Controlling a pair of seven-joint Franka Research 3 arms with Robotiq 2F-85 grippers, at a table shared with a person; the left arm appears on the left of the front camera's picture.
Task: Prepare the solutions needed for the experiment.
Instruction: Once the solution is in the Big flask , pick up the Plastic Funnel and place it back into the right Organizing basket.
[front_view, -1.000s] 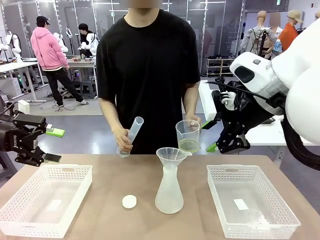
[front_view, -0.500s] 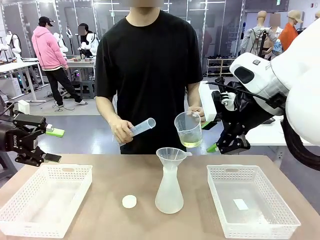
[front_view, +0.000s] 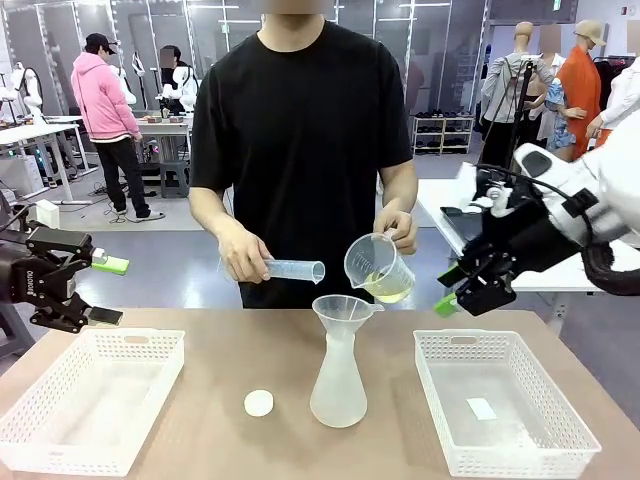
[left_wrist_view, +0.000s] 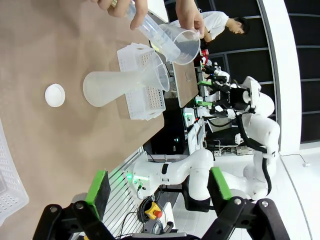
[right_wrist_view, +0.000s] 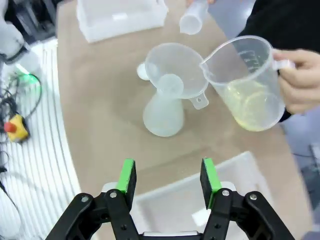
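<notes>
left end effector (front_view: 108, 290): 2 fingers wide apart, empty, hanging beside the left basket (front_view: 130, 338). right end effector (right_wrist_view: 168, 181): fingers apart, nothing between them, near the right basket (front_view: 480, 340).

the solutions (right_wrist_view: 247, 107): shallow yellow-green liquid in a clear beaker (front_view: 375, 262), tilted in the person's hand (front_view: 400, 228) over the funnel (front_view: 342, 310) on the flask (front_view: 338, 385), mid-desk.

judgement: watery, light, spills readily, so it moves only in its vessel. beaker looks light and slick. take it by the handle or across the wall and keep it upright.

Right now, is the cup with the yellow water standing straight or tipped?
Tipped. The person's hand holds the cup leaning toward the funnel, and the yellow-green liquid pools at its lower side.
</notes>
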